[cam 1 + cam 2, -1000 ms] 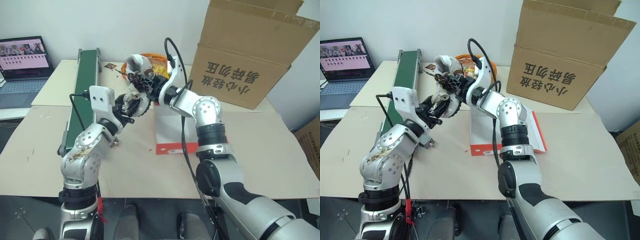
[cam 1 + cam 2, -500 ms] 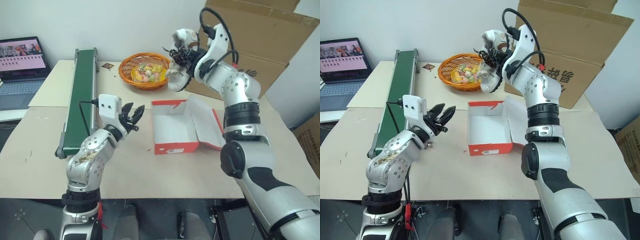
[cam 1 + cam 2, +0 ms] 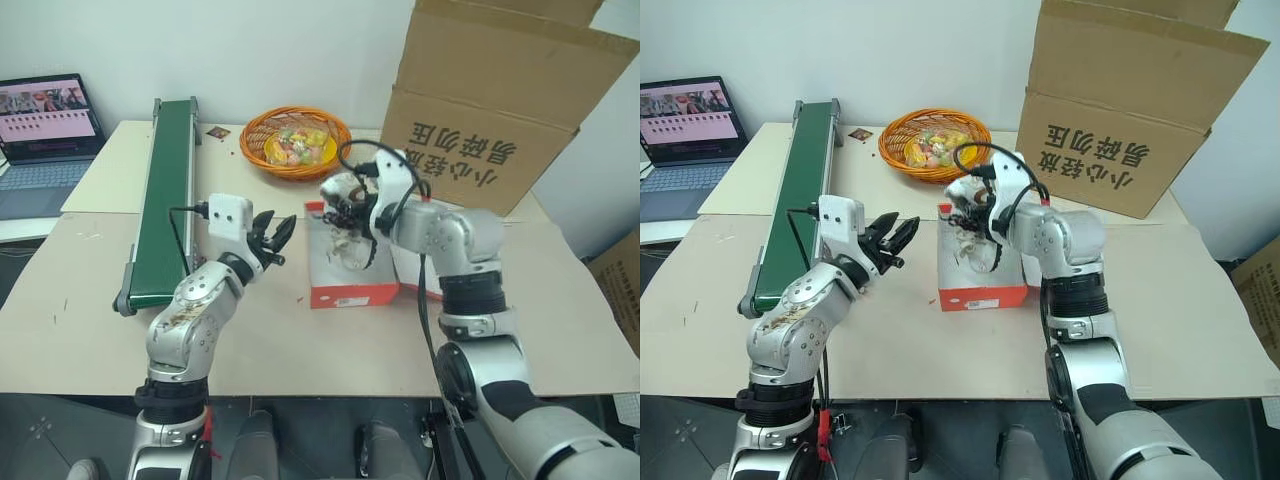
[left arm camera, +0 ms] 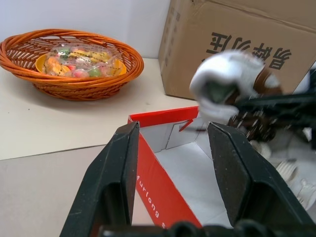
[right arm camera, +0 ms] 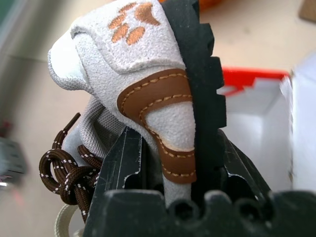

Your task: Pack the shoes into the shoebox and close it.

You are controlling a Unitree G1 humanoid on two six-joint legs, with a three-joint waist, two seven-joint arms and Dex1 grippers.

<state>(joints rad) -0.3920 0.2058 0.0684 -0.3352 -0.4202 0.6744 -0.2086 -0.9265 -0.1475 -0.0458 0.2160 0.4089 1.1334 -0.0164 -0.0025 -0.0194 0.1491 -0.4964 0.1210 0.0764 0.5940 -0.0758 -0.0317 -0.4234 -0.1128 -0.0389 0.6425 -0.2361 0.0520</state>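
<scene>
— One shoe is all I can make out; the right tool has it clamped by the middle, right over the open red shoebox.

— And the left tool?

— Fingers spread, nothing in them, just beside the shoebox on the belt side.

— Where's the shoebox on the bench?

— Middle of it. The orange basket is behind the shoebox, the brown carton behind and to the other side.

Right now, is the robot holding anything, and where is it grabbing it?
The right fingers clamp a shoe at its middle, above the shoebox. The left gripper holds nothing.
</scene>
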